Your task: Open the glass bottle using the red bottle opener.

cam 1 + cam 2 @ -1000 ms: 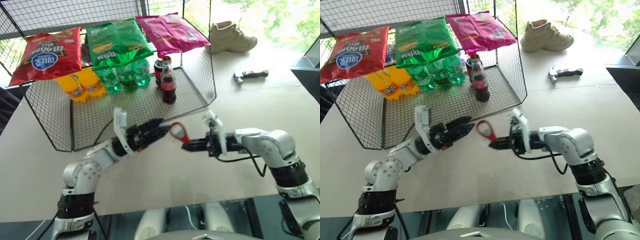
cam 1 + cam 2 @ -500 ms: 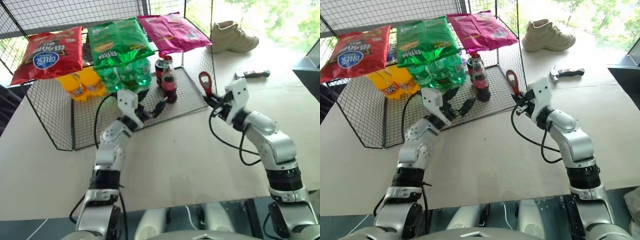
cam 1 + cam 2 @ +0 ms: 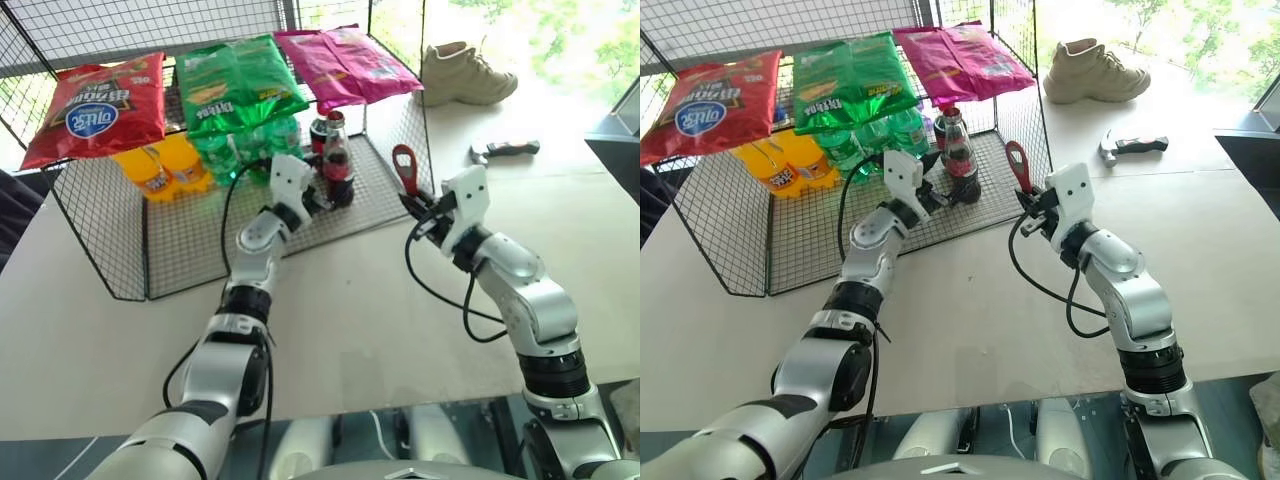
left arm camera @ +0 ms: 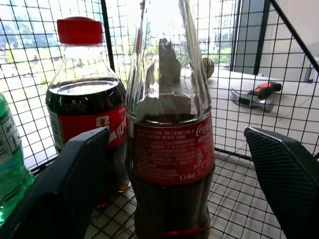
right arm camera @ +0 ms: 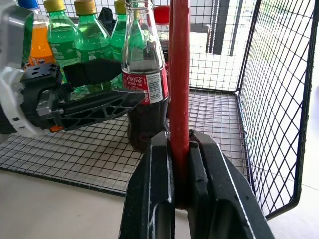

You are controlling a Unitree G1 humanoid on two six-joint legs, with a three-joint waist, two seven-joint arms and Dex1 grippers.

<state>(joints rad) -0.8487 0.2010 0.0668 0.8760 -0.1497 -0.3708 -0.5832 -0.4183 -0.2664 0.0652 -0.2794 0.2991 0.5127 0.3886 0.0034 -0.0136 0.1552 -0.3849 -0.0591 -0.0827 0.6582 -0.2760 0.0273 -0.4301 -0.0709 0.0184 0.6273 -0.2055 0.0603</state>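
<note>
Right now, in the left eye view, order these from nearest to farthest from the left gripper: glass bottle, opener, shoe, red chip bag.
1. Glass bottle: between the open fingers of the left gripper, in the wire cage.
2. Opener: to its right, clamped in the right gripper.
3. Red chip bag: far left, on top of the cage.
4. Shoe: far right, on the table.

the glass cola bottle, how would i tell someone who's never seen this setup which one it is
Look inside the black wire-mesh cage on the pale table, at its front right corner beneath the pink snack bag. There stands the slim clear glass bottle of dark cola. Unlike the stubbier red-capped cola bottle behind it and the green soda bottles, it has a long narrow neck.
</note>
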